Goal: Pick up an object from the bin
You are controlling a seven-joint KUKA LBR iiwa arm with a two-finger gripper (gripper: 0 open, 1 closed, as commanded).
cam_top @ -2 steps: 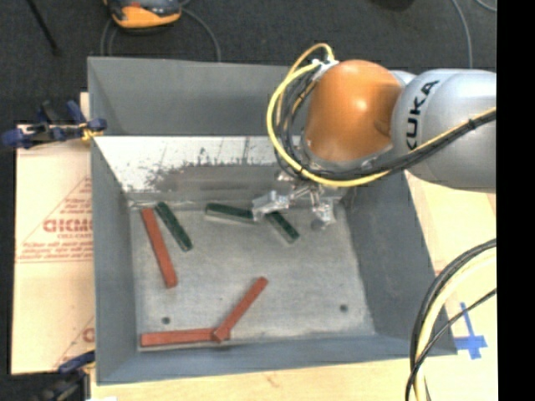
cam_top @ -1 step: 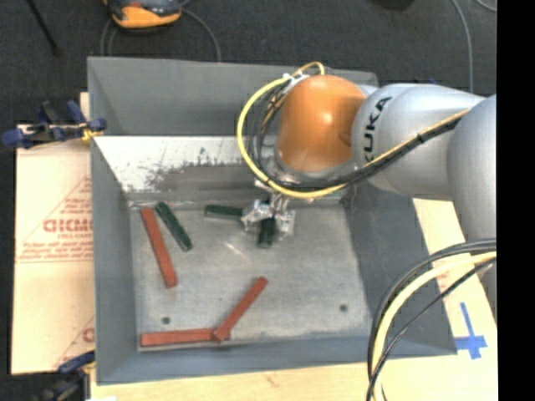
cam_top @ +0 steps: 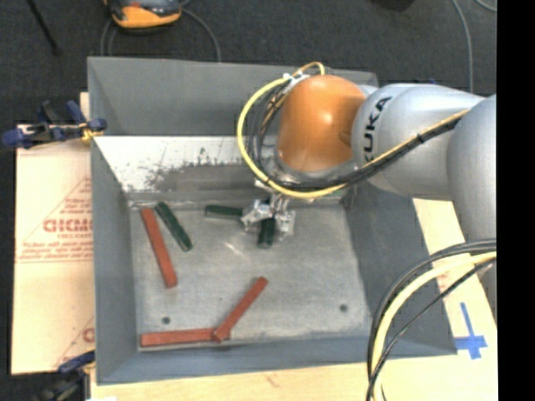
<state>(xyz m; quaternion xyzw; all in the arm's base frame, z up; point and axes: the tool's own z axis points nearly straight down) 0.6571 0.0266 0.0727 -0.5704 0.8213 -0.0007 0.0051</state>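
Observation:
My gripper hangs low over the back middle of the bin, under the orange wrist cover. A short dark green stick pokes out toward the front from right beneath it. Whether the stick is gripped cannot be made out. A second dark green stick lies flat just left of the gripper, pointing at it. Farther left, a third dark green stick lies slanted beside a long red stick.
Two more red sticks lie near the front wall, one flat and one slanted, meeting in a V. The arm comes in from the right above the bin's right wall. The sloped back wall rises close behind the gripper.

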